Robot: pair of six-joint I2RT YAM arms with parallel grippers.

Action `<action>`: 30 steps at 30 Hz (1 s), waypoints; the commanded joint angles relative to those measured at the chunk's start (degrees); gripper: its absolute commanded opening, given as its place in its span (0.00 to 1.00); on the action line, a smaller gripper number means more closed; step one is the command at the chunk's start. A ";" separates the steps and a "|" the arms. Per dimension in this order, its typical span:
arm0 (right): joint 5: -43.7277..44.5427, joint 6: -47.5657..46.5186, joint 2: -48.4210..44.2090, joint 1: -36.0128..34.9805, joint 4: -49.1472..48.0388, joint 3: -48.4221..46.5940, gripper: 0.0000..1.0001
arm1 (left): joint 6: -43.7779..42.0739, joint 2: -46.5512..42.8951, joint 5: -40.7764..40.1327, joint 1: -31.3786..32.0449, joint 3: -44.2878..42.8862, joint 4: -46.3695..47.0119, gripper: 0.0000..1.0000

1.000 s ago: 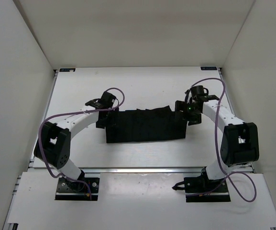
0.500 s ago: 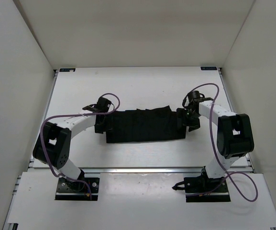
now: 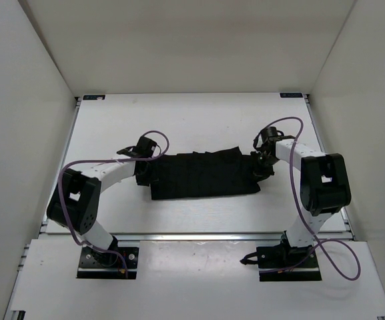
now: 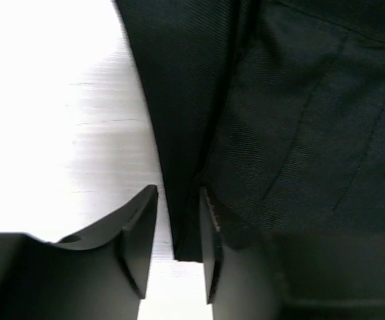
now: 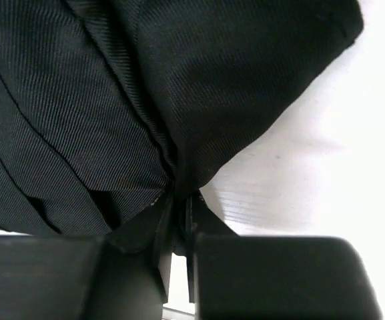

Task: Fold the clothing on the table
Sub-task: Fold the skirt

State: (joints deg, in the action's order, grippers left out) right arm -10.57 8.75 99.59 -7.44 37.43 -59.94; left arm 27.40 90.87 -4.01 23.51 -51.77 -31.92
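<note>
The black clothing [image 3: 202, 175] (ribbed, creased) lies as a strip across the white table [image 3: 192, 120].

2 arms bent, elbows outward; left arm [image 3: 104, 172] reached inward, right arm [image 3: 297, 152] likewise; both wrists low. Left gripper [image 4: 179, 223] jaws partly apart, clothing [image 4: 299, 133] edge in gap; right gripper [image 5: 177, 210] jaws pinched together on clothing.

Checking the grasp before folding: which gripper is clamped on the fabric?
The right gripper: its jaws pinch the edge of the clothing tight. The left gripper has its jaws apart, straddling the opposite edge with a gap showing.
</note>
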 commanded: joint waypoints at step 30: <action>-19.14 3.02 9.03 -25.34 2.12 -37.34 0.00 | 2.57 15.13 12.97 2.86 -5.01 9.86 0.30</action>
State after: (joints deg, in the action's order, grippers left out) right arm -26.30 9.82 106.21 -32.12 41.89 -93.56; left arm 29.45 102.04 7.42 26.55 -58.98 -21.17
